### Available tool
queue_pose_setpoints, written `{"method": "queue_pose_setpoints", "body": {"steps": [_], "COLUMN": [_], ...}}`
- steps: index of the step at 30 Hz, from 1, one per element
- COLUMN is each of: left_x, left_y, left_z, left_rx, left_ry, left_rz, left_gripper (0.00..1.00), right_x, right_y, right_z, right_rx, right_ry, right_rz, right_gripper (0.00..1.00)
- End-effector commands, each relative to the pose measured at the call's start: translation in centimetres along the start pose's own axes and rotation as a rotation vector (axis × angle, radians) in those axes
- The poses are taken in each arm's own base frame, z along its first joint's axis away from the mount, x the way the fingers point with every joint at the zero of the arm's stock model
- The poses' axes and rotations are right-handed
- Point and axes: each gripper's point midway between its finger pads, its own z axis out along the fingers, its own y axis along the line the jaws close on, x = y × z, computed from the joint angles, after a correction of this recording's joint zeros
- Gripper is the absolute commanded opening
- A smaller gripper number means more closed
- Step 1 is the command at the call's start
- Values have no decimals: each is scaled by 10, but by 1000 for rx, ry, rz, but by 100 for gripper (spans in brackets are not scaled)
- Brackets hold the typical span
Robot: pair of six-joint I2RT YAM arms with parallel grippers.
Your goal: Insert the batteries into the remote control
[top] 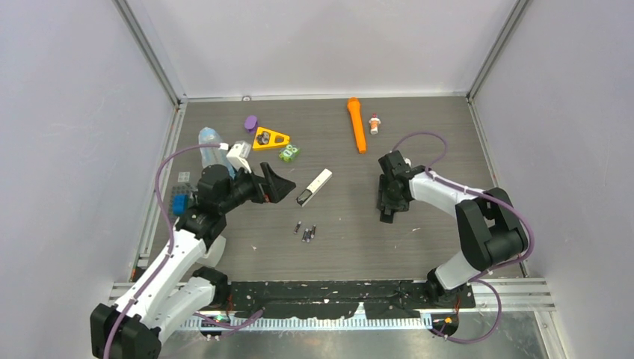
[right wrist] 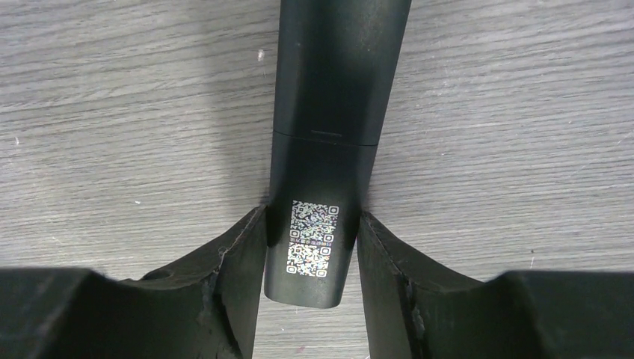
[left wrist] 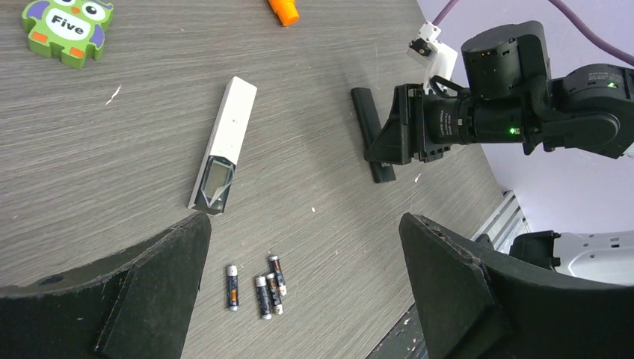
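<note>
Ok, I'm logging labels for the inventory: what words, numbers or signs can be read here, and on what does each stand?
"Five": on the green owl piece.
Shiny sticker with two square scan codes, no letters: on the dark bar.
Print on the batteries: too small to read.
Remote control: no legible text.

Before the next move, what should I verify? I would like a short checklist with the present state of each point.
1. Left hand open and holding nothing: ok.
2. Right hand closed against both sides of the black bar: ok, as it appears.
3. Black bar lifted off the table: not ok, it lies flat.
4. Batteries loose and uncovered near the remote control: ok.
5. Remote control battery compartment open: cannot tell.
</note>
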Motion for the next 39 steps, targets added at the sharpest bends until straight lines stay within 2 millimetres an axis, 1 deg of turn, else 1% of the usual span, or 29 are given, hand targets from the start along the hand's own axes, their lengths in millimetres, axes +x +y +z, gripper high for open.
{"method": "queue_pose_setpoints", "body": {"steps": [1, 3, 5, 7, 8, 9, 10, 11, 12, 13, 14, 15, 16, 17, 18, 19, 20, 21, 22, 23, 24, 26, 29, 33, 36, 37, 39], "left_x": [-8, -8, -6, -4, 0, -4, -2, -2, -1, -2, -1, -2, -1, -2, -2, -2, -4, -6, -10, -13, -17, -23, -28, -35, -42, -45, -44], "left_y": [-10, -15, -19, -27, -30, -38, -45, -53, -64, -74, -84, -92, -98, -103, -107, -111, -115, -121, -124, -127, -128, -129, -138, -136, -130, -129, -130], "left_z": [-6, -8, -8, -8, -8, -7, -6, -6, -7, -7, -8, -8, -7, -7, -7, -6, -6, -7, -8, -9, -10, -11, -14, -8, 0, 2, 7], "left_rx": [30, 55, 75, 108, 121, 151, 178, 211, 253, 289, 317, 337, 345, 347, 346, 343, 343, 347, 346, 338, 315, 282, 289, 226, 144, 125, 113], "left_ry": [-37, -36, -29, -27, -16, -39, -44, -60, -72, -88, -97, -104, -113, -123, -133, -146, -165, -185, -215, -244, -274, -318, -344, -370, -385, -388, -370], "left_rz": [22, 22, 13, 7, -1, 3, 3, 4, 11, 21, 30, 40, 48, 57, 67, 82, 97, 114, 138, 164, 202, 240, 264, 262, 244, 243, 247], "left_gripper": [100, 100, 100, 100, 99, 98, 98, 97, 98, 98, 97, 98, 97, 97, 98, 98, 97, 97, 96, 95, 95, 95, 95, 93, 86, 83, 76], "right_x": [3, -6, -14, -29, -37, -40, -45, -47, -49, -52, -50, -54, -51, -53, -49, -50, -46, -49, -45, -44, -43, -42, -41, -41, -42, -43, -44], "right_y": [7, 23, 47, 66, 81, 91, 103, 108, 121, 126, 140, 143, 156, 159, 169, 171, 179, 180, 186, 187, 191, 194, 197, 203, 209, 210, 211], "right_z": [-3, -16, -40, -65, -85, -98, -117, -126, -145, -159, -173, -184, -199, -208, -221, -228, -240, -245, -255, -257, -268, -277, -287, -293, -291, -293, -291], "right_rx": [-71, -164, -311, -430, -533, -597, -679, -716, -795, -840, -906, -940, -1008, -1032, -1091, -1108, -1155, -1166, -1207, -1224, -1278, -1320, -1350, -1361, -1345, -1349, -1336], "right_ry": [-15, -62, -89, -151, -186, -197, -231, -246, -271, -294, -298, -326, -324, -349, -339, -354, -336, -352, -326, -319, -293, -252, -212, -177, -153, -145, -132], "right_rz": [6, 41, 91, 168, 224, 246, 305, 330, 374, 407, 428, 454, 482, 511, 537, 563, 586, 616, 651, 680, 718, 768, 809, 820, 825, 828, 847], "right_gripper": [38, 38, 38, 38, 38, 38, 37, 36, 35, 34, 34, 34, 34, 34, 34, 34, 34, 33, 33, 34, 33, 33, 33, 33, 33, 33, 33]}}
